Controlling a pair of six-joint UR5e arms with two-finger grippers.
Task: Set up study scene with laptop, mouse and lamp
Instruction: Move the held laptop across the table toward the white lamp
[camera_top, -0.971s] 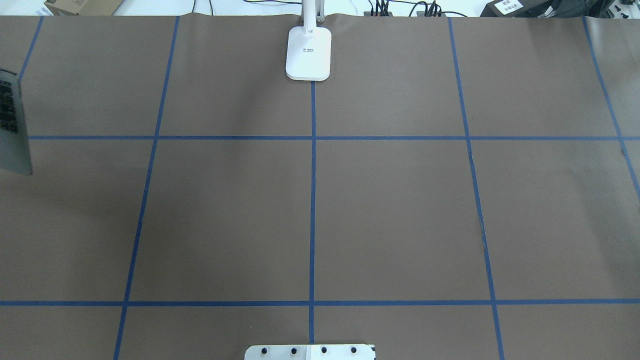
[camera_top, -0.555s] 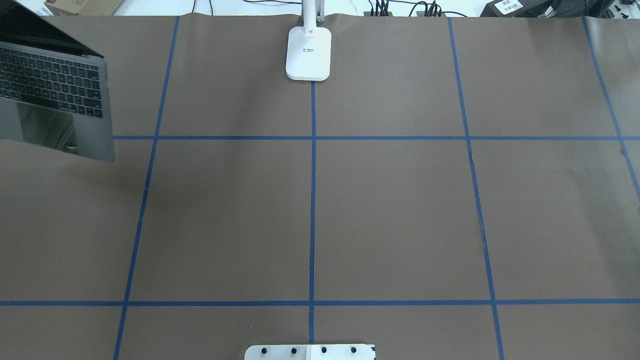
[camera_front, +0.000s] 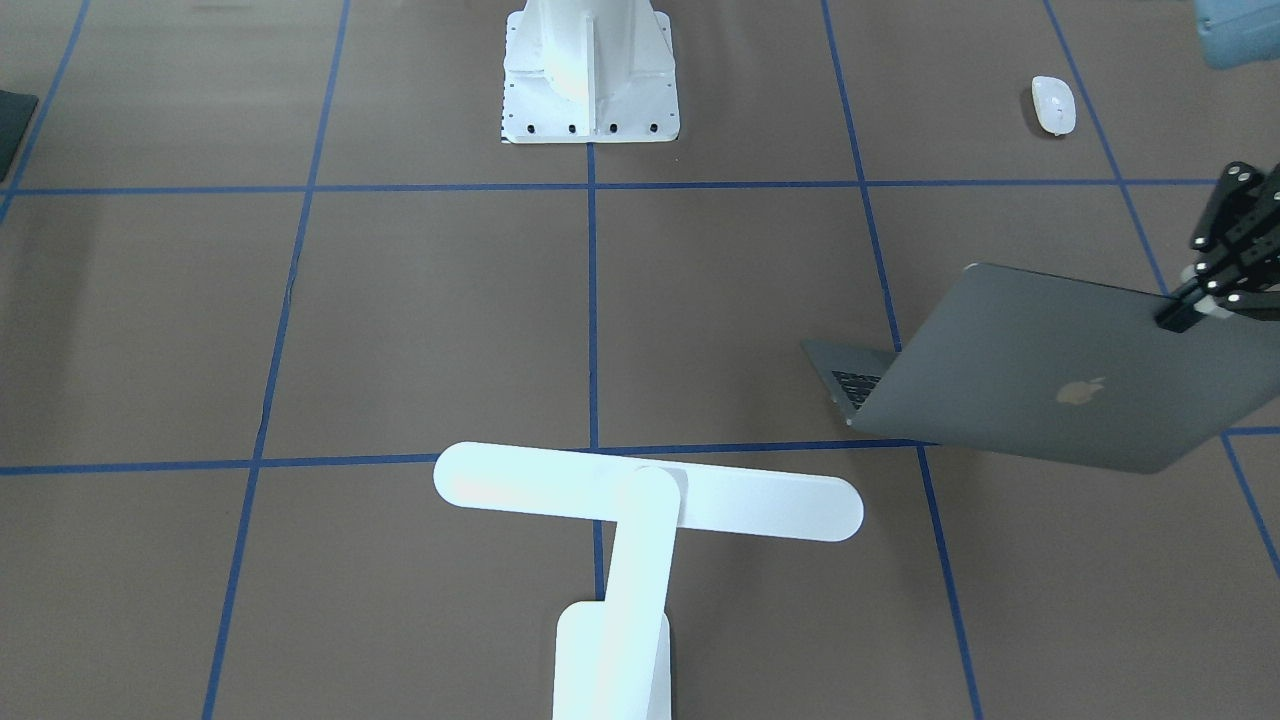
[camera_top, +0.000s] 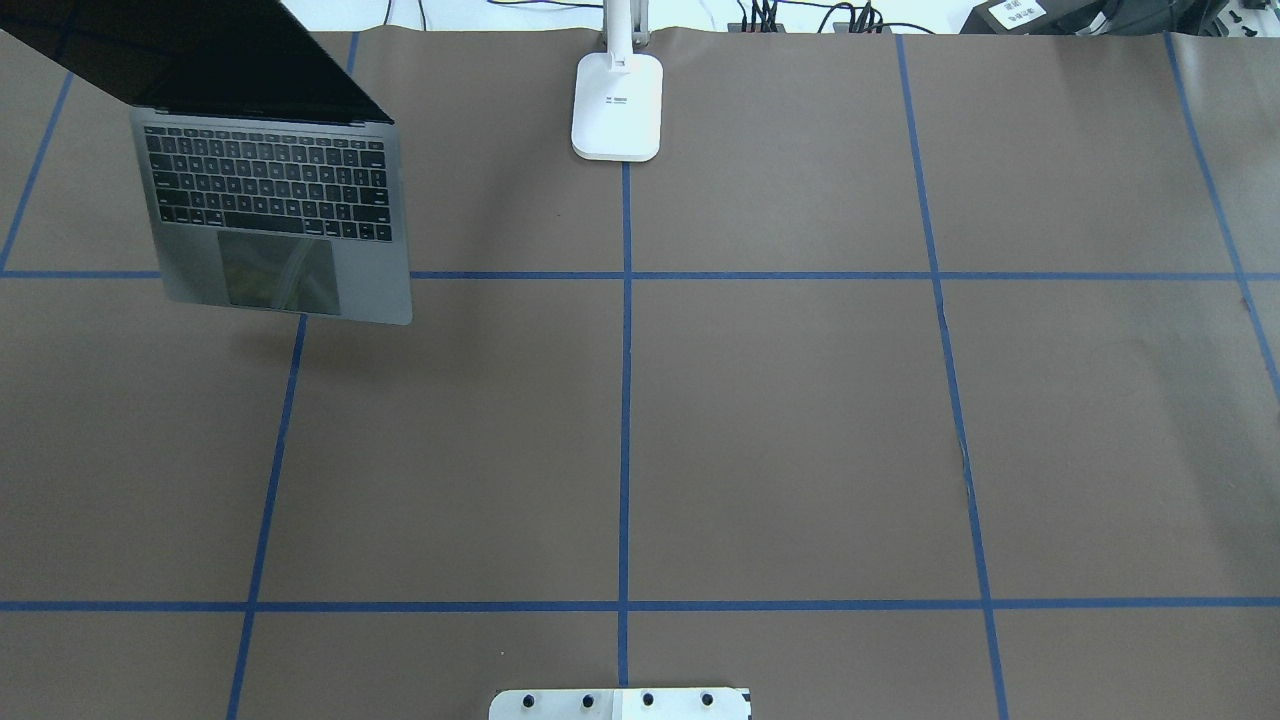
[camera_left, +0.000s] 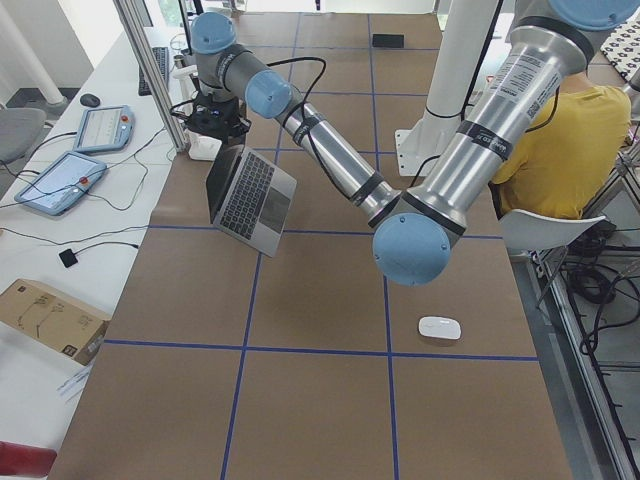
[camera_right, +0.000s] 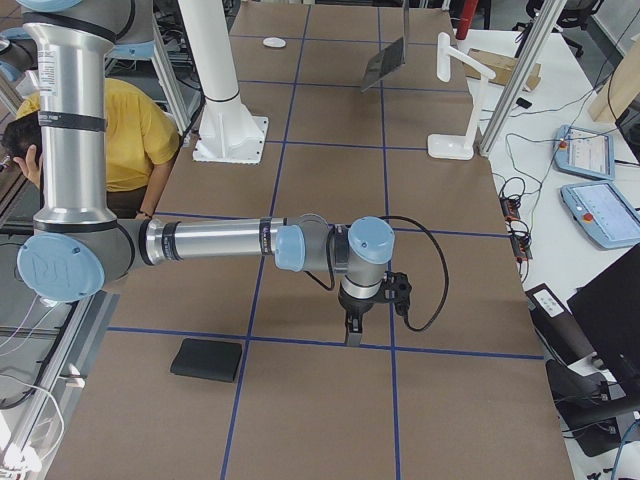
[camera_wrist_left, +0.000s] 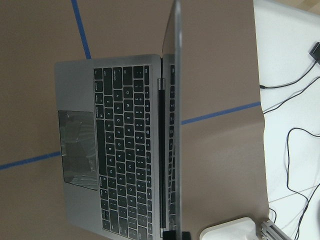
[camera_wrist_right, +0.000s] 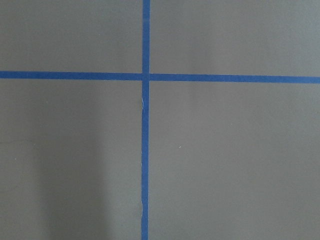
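Note:
The laptop is open, space-grey with dark keys, and hangs tilted above the table's far left; its shadow lies below it. My left gripper is shut on the top edge of its lid, near the middle. The left wrist view looks down along the screen edge onto the keyboard. The white T-shaped lamp stands at the far middle edge, its base on the centre line. The white mouse lies near the robot's left side. My right gripper hangs low over the table; I cannot tell whether it is open.
The white flared pedestal stands at the robot's side of the table. A thin black square mat lies near the right end. Blue tape lines grid the brown table cover. Cables and pendants lie beyond the far edge.
The laptop has moved right, from the overhead view's left edge into the far-left cell, carried by my left gripper. The lamp has not moved.

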